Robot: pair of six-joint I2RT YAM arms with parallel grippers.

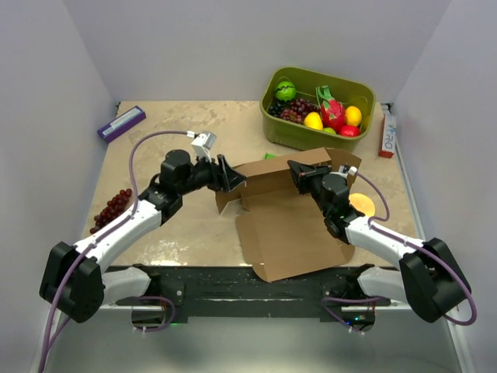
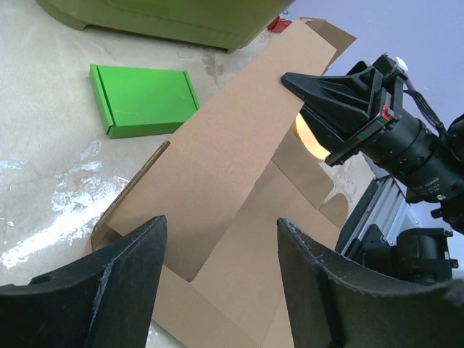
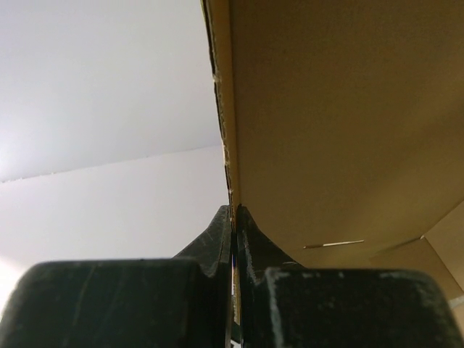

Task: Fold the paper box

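The paper box [image 1: 287, 225] is a brown cardboard sheet lying partly unfolded in the middle of the table, with its far panel [image 2: 239, 138] raised at a slant. My right gripper [image 1: 299, 172] is shut on the top edge of that raised panel [image 3: 348, 130], its fingertips [image 3: 243, 221] pressed together on the cardboard. My left gripper [image 2: 221, 239] hovers open at the box's left end, the fingers [image 2: 123, 290] spread wide over the cardboard and holding nothing. The right gripper [image 2: 312, 87] also shows in the left wrist view, at the panel's upper edge.
An olive-green bin [image 1: 318, 109] of fruit stands just behind the box. A small flat green box [image 2: 141, 98] lies between them. A purple item [image 1: 121, 123] sits at the back left, dark grapes [image 1: 112, 208] at the left edge, and a red-and-white box [image 1: 387, 134] at the right.
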